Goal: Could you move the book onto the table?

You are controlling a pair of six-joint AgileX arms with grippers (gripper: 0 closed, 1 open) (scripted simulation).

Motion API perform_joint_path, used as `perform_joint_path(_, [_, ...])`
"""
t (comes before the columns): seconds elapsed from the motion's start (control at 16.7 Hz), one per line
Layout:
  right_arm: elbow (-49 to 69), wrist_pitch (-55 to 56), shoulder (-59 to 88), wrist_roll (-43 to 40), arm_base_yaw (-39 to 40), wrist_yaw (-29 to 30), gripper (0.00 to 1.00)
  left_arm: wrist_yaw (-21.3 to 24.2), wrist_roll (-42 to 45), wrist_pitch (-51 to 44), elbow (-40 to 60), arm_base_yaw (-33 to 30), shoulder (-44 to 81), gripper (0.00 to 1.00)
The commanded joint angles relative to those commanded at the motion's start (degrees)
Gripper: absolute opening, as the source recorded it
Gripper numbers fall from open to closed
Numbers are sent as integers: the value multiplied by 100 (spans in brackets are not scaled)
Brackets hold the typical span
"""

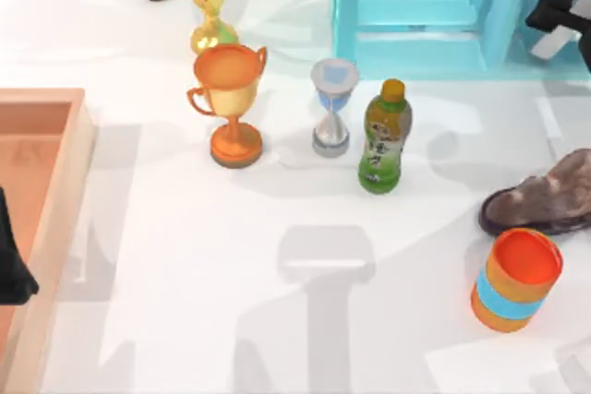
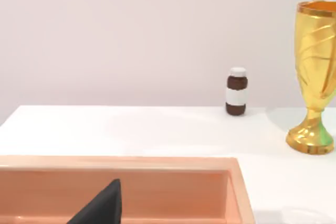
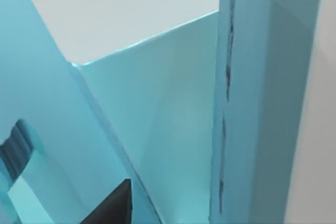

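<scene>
1. Book: the flat teal-blue book cannot be made out anywhere; judging from the task, it probably sits inside the bright cyan shelf unit [image 1: 420, 11] at the far right, where the right arm is reaching.
2. Right gripper [image 1: 557, 14]: black, at the shelf's right side at the far right edge of the top view. Its wrist view sits hard up against cyan shelf panels [image 3: 173, 119]. Cannot tell whether its fingers are parted or closed, or whether anything is held.
3. Glossy white table [image 1: 305, 320]: wide bare patch in the near middle, a likely drop spot for the book.
4. Clutter just near of the shelf, so the way out is tight: green plastic tea bottle with yellow cap [image 1: 385, 138], small blue-and-silver hourglass [image 1: 332, 106], orange-gold trophy cup [image 1: 230, 103].
5. Near right: brown leather shoe [image 1: 545, 200], orange can with blue band [image 1: 517, 280].
6. Far left: tall yellow-gold trophy [image 2: 315, 77], small brown pill bottle with white label [image 2: 237, 92].
7. Left gripper [image 1: 11, 269]: parked over the orange-brown wooden tray [image 1: 65, 182] at the left edge, idle; finger state unclear.
</scene>
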Motion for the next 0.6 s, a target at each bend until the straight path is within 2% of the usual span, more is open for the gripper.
perform_joint_path(0.6, [0,0,0,0,0,0,10,0,0,0,0,0,0,100])
